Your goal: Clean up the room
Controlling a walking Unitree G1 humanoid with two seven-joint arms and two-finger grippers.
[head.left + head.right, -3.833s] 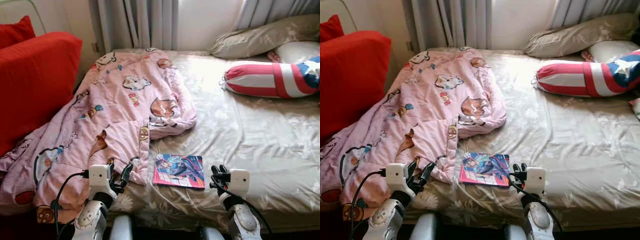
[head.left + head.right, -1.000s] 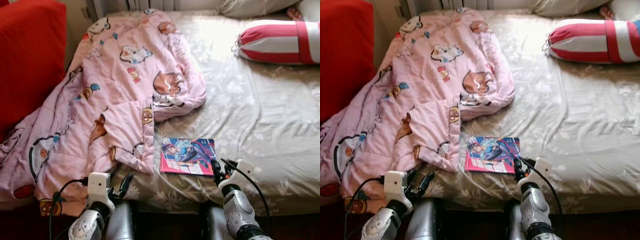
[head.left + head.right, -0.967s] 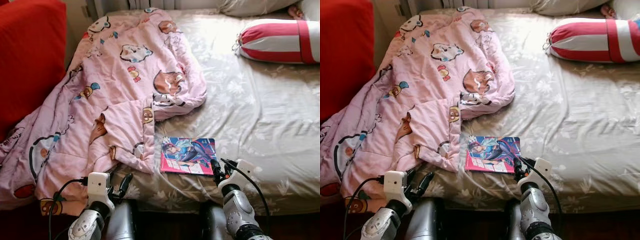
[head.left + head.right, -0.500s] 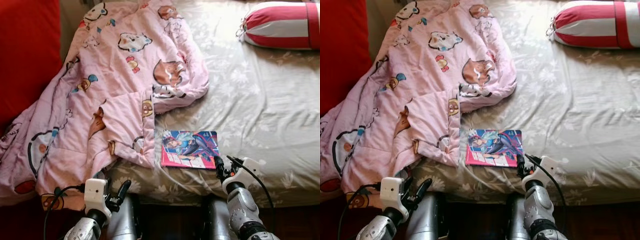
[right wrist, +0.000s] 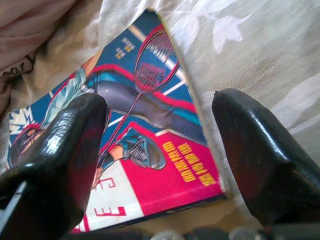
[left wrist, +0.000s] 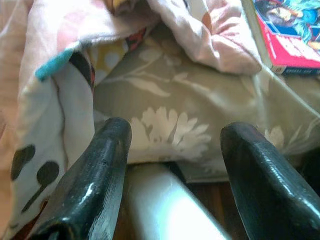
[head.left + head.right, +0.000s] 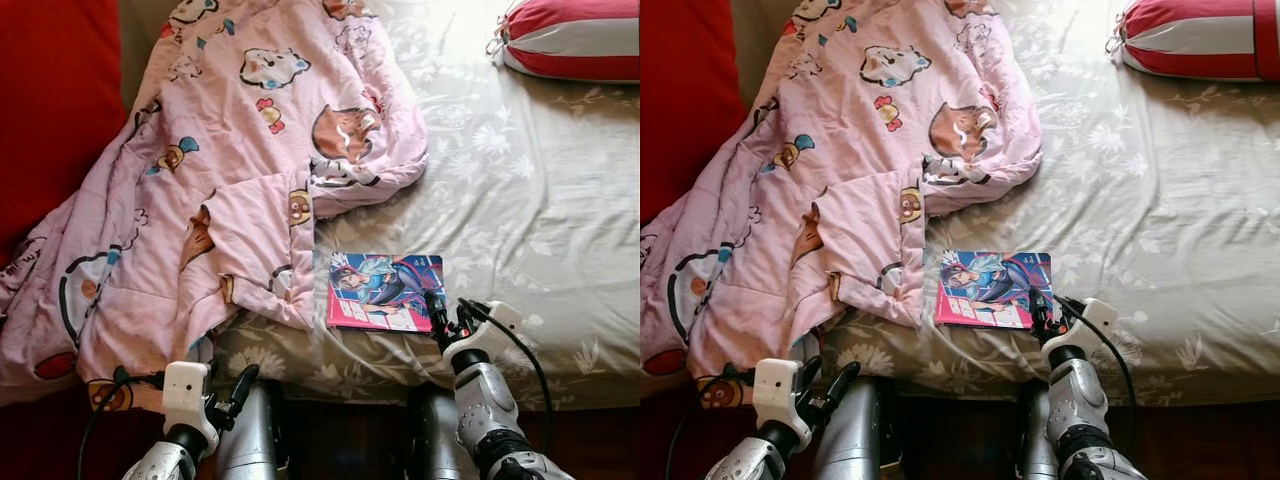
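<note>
Pink cartoon-print quilt sprawls over the beige floral bed; glossy comic book lies beside its hem, right hand spread, seemingly straddling its corner; left hand apart, low.

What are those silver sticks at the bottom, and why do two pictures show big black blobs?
The silver sticks are a robot's two arms. Two pictures come from cameras in its head, looking down at a bed. The other two come from cameras on its wrists, so the black blobs are its own fingers seen up close. On the bed lie a pink blanket, a striped pillow and a comic book. The right gripper is at the book's corner, jaws open on either side of its edge, gripping nothing yet. The left gripper waits open and empty by the bed's front.
</note>
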